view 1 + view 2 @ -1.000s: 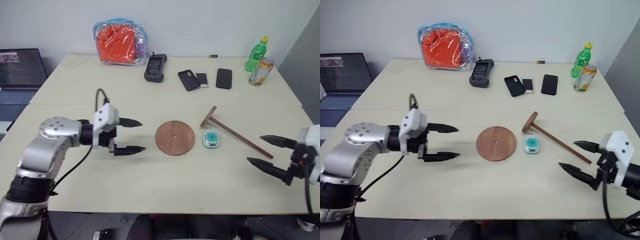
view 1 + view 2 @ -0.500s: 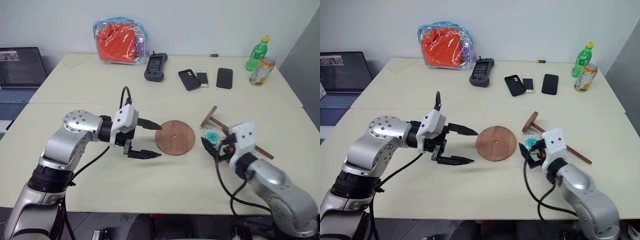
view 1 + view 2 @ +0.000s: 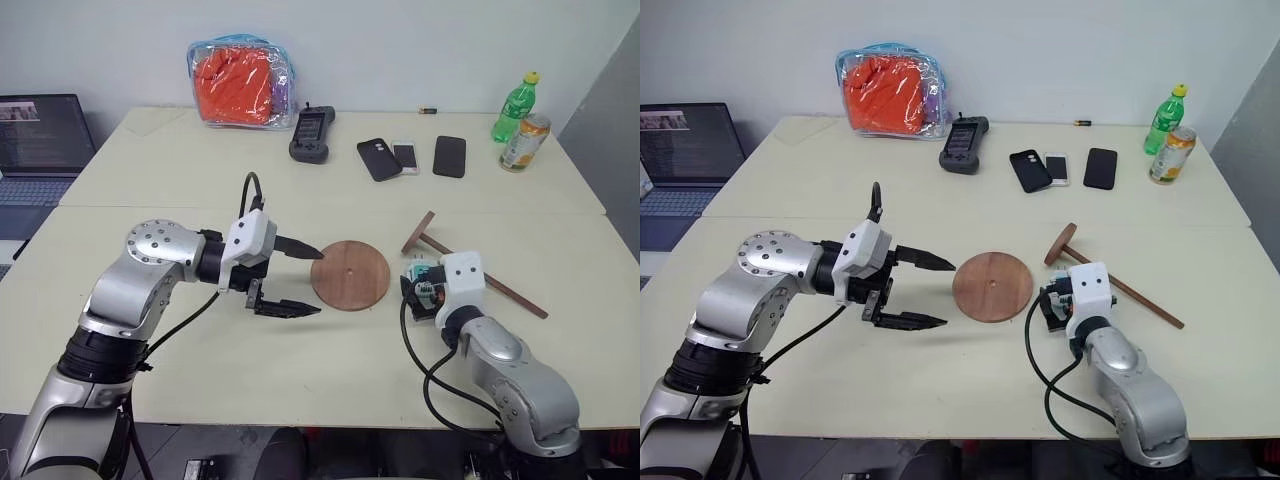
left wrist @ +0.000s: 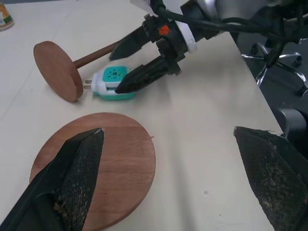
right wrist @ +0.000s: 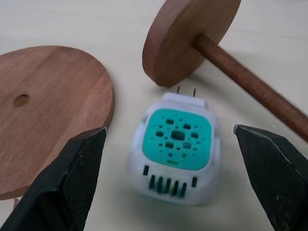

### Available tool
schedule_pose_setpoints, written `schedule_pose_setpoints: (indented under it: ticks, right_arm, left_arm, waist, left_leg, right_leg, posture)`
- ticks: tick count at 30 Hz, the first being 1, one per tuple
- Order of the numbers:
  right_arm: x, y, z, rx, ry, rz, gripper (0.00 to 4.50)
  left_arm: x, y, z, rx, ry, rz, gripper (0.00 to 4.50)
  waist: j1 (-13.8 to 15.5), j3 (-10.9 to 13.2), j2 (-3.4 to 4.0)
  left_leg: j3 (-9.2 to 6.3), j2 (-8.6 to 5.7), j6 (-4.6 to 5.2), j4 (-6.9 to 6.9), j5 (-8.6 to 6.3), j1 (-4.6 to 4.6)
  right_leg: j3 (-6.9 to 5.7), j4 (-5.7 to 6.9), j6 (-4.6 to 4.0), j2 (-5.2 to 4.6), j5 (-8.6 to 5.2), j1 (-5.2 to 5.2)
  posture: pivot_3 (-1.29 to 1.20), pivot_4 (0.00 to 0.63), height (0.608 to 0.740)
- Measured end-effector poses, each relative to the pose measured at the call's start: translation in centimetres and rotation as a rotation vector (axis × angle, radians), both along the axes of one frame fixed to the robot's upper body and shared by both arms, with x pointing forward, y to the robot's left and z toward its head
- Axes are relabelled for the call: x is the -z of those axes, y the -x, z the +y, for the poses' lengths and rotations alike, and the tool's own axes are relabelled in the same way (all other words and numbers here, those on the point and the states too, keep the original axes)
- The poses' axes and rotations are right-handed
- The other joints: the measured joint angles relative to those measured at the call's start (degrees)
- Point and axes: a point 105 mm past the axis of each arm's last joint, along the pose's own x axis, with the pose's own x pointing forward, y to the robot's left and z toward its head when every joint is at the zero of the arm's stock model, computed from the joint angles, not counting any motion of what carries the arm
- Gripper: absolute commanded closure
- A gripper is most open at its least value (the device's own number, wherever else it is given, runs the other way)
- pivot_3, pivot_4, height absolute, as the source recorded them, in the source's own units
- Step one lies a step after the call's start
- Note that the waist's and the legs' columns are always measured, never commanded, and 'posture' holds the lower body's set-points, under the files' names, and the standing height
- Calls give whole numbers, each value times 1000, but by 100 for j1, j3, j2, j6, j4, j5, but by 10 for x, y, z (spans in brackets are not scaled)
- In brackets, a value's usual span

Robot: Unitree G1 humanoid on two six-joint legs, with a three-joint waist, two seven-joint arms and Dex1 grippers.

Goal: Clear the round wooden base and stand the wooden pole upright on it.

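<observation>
1. Teal-and-white plug lay between the base and pole, mid-frame right of centre, just off the bare disc.
2. Base was reddish, flat, with a centre hole.
3. Right gripper straddled the plug, fingers spread, grasping nothing.
4. Left gripper gaped left of the base.
</observation>
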Motion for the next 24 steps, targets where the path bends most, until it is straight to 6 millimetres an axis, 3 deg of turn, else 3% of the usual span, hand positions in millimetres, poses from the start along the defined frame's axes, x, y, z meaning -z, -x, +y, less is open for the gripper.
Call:
schedule_pose_setpoints:
  ticks: [10, 13, 19, 24]
  right_arm:
    - [17, -10, -6, 87, -42, 50, 55]
    - [17, -11, -5, 87, -56, 39, 467]
    - [16, -14, -3, 70, -76, 16, 1719]
    - [17, -9, -2, 10, -53, 22, 1719]
  left_arm:
    - [1, 1, -1, 22, -5, -14, 0]
    - [1, 1, -1, 21, -6, -14, 0]
    - [2, 2, -1, 19, -8, -12, 0]
    - [3, 2, -2, 14, -5, -12, 0]
  waist:
    - [-4, 0, 1]
    - [-6, 0, 1]
    - [-5, 1, 1]
    - [4, 1, 2]
  left_leg:
    - [-1, 3, 0, -1, 0, 0]
    - [0, 2, 0, -1, 0, 0]
    - [-1, 2, 1, -1, 0, 0]
    - [-3, 2, 1, -1, 0, -1]
  right_leg:
    - [-1, 1, 0, 1, 0, -2]
    - [0, 1, 0, 1, 0, -2]
    - [0, 1, 0, 1, 0, -2]
    - [-3, 0, 0, 0, 0, -2]
  posture:
    - [0, 150, 740]
    - [0, 150, 740]
    - [0, 150, 740]
    - [0, 150, 740]
